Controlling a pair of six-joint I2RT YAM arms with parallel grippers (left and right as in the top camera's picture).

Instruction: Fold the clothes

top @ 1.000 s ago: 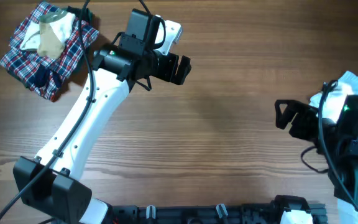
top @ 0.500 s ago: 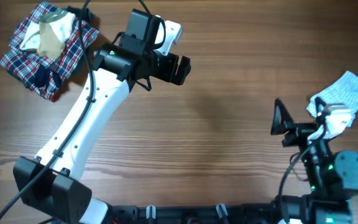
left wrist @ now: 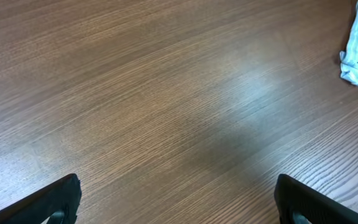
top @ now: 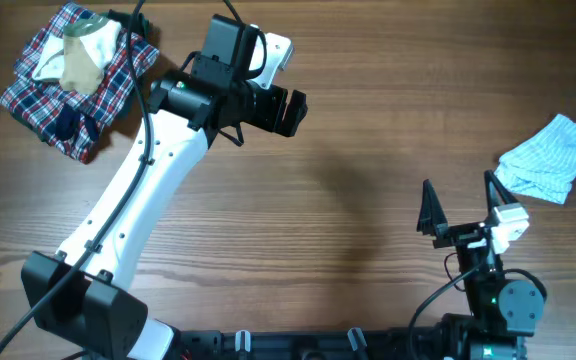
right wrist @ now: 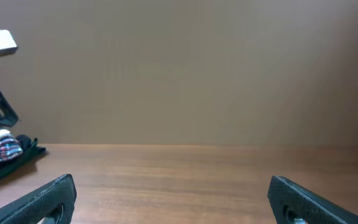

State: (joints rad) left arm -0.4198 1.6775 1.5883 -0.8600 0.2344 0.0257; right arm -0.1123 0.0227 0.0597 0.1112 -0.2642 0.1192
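Right end effector (top: 458,203) open, empty, pale blue striped garment (top: 553,158) nearby, not touching

Table (top: 368,130) middle open for passage. Obstacles: plaid pile (top: 68,85) far-left corner, blue striped garment (top: 553,160) right edge, left arm (top: 138,190) slanting across left side.

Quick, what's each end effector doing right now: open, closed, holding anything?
Left end effector: open, holding nothing.
Right end effector: open, holding nothing.
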